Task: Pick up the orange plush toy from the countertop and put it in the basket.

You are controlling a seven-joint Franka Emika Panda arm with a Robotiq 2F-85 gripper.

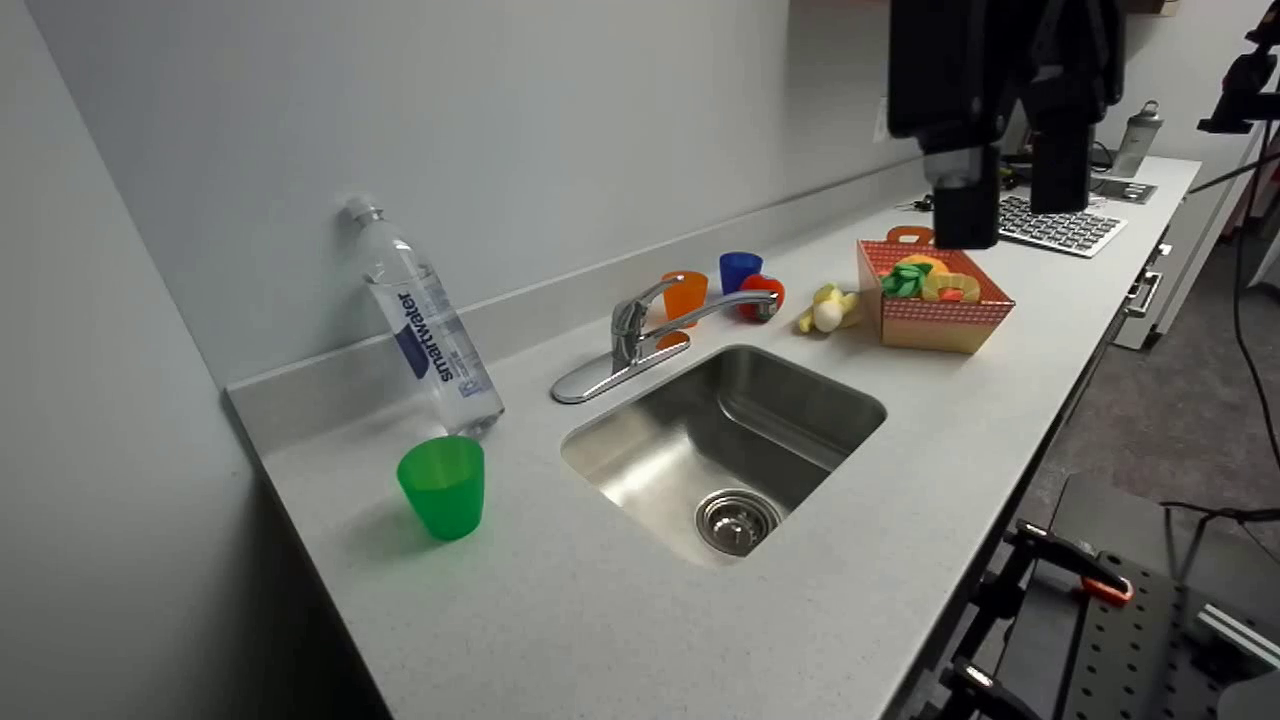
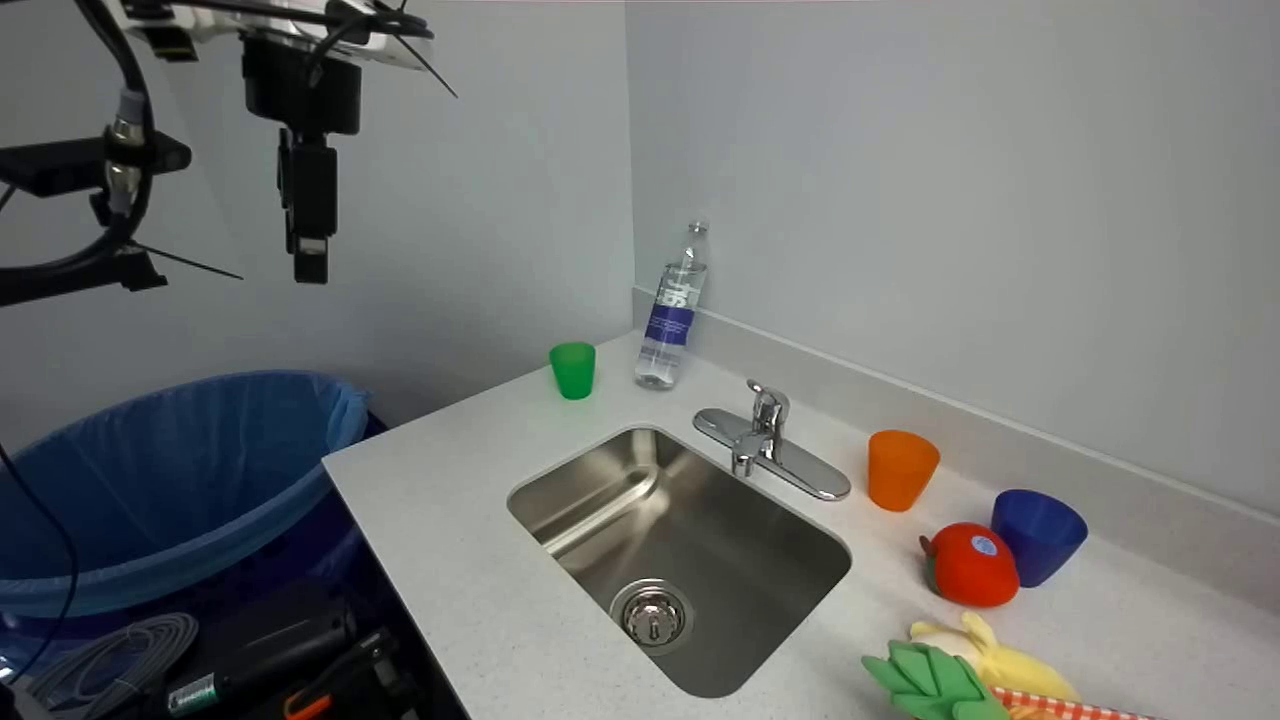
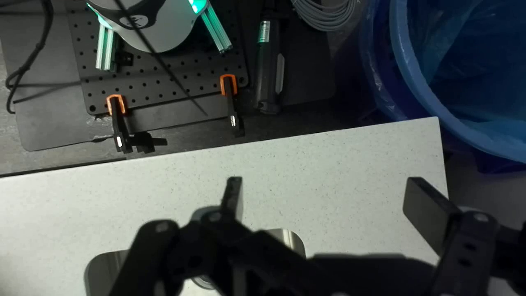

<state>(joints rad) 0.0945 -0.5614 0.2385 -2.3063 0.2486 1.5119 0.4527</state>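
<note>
The round orange-red plush toy (image 1: 760, 297) lies on the countertop beside the blue cup in both exterior views (image 2: 975, 567). The orange-tan basket (image 1: 930, 335) has a red checked rim and flared sides. It holds several plush pieces, including green leaves and a round orange one. Only a bit of its rim (image 2: 1075, 706) shows in an exterior view. My gripper (image 1: 1013, 198) is open and empty, high above the counter and apart from toy and basket. Its spread fingers show in the wrist view (image 3: 324, 193), over bare counter. Toy and basket are out of the wrist view.
A steel sink (image 1: 725, 450) with a faucet (image 1: 625, 345) sits mid-counter. A yellow plush banana (image 1: 835, 308) lies by the basket. Orange (image 2: 902, 470), blue (image 2: 1038, 537) and green (image 2: 573, 370) cups and a leaning bottle (image 2: 672, 320) stand along the counter. A blue-lined bin (image 2: 340, 430) stands beside it.
</note>
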